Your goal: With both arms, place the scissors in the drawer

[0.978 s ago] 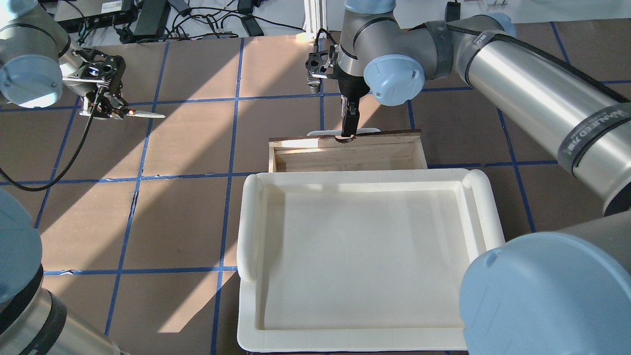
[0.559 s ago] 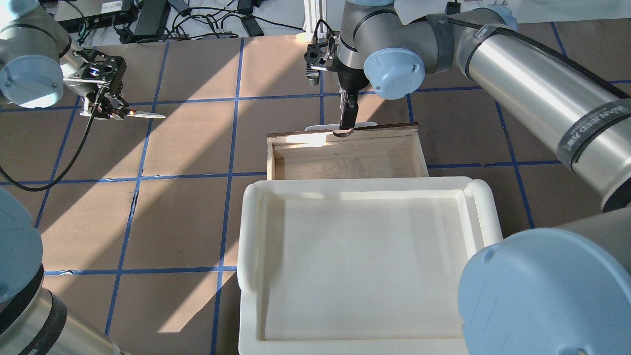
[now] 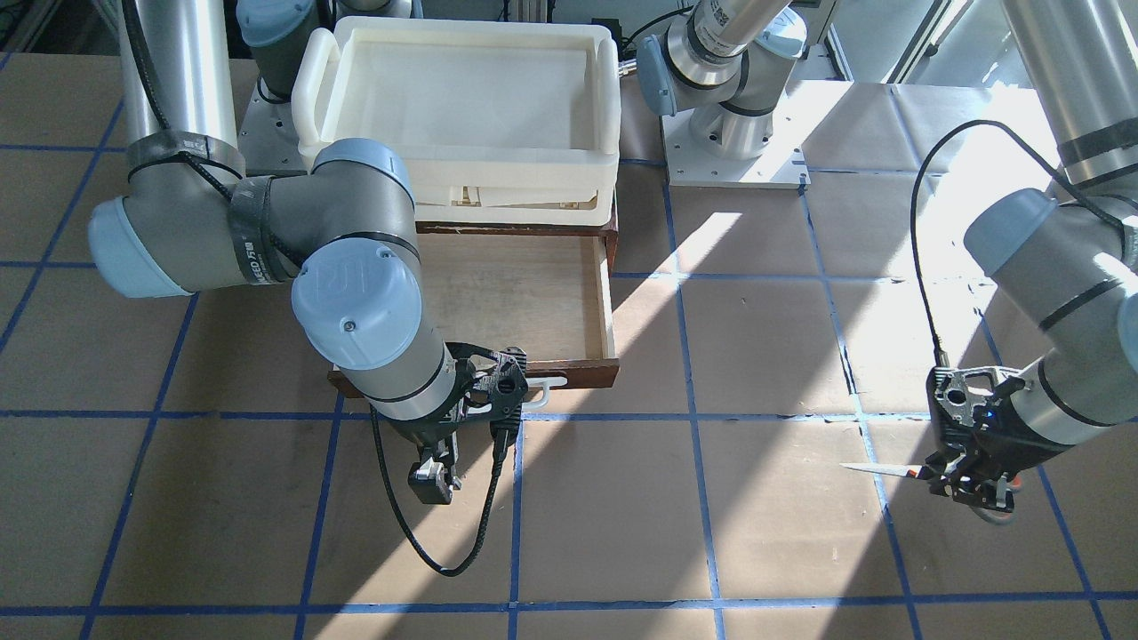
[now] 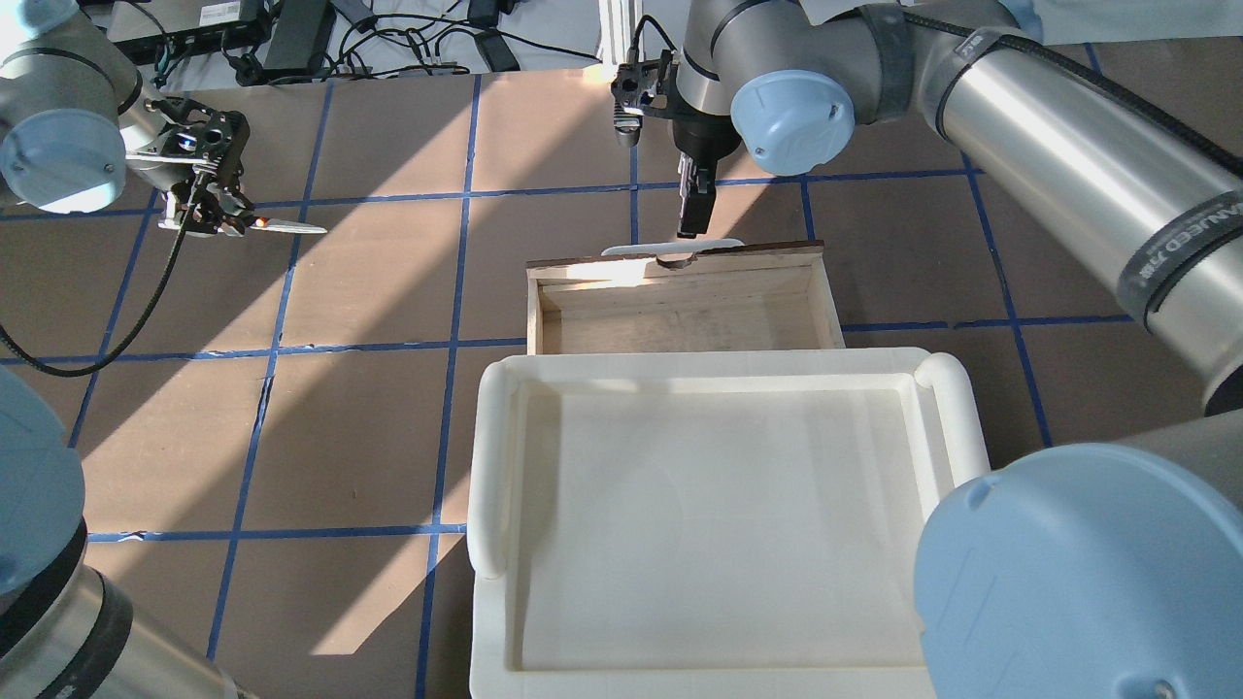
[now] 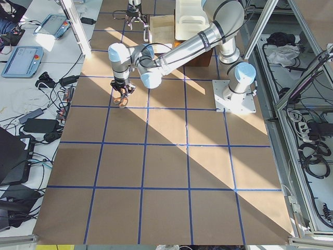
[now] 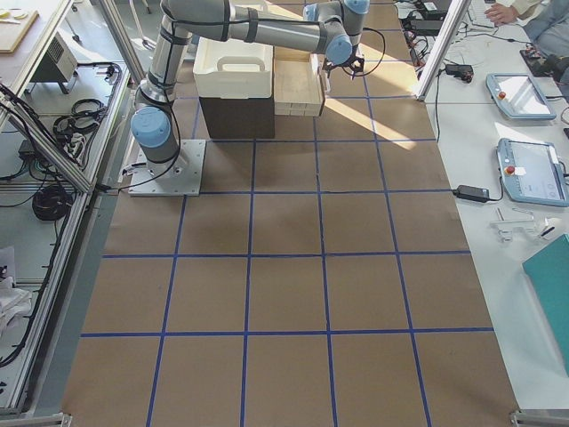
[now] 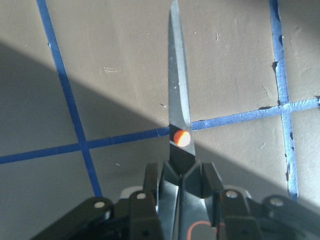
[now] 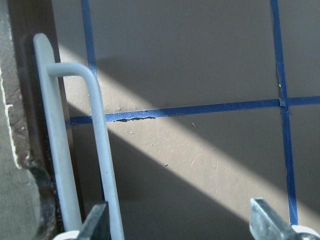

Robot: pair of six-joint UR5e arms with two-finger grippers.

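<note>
My left gripper [image 4: 216, 221] is shut on the handles of the scissors [image 4: 286, 227], held far left above the table, silver blades pointing right. They also show in the left wrist view [image 7: 178, 100] and in the front view [image 3: 876, 468]. The brown drawer [image 4: 680, 316] stands pulled out from under the white tray, its pale inside bare. My right gripper [image 4: 691, 228] is open just beyond the drawer's white bar handle [image 4: 631, 249] and holds nothing. In the right wrist view the handle [image 8: 102, 150] runs beside one spread finger [image 8: 95, 225].
The white plastic tray [image 4: 495, 437] sits on top of the drawer's cabinet, near the robot. Blue tape lines grid the brown table [image 4: 388, 291]. Cables and power bricks [image 4: 291, 39] lie past the far edge. A cable [image 3: 427, 542] hangs from the right wrist.
My right gripper pulled the drawer further out, then drew back from the handle. The left gripper and the scissors have not moved.
</note>
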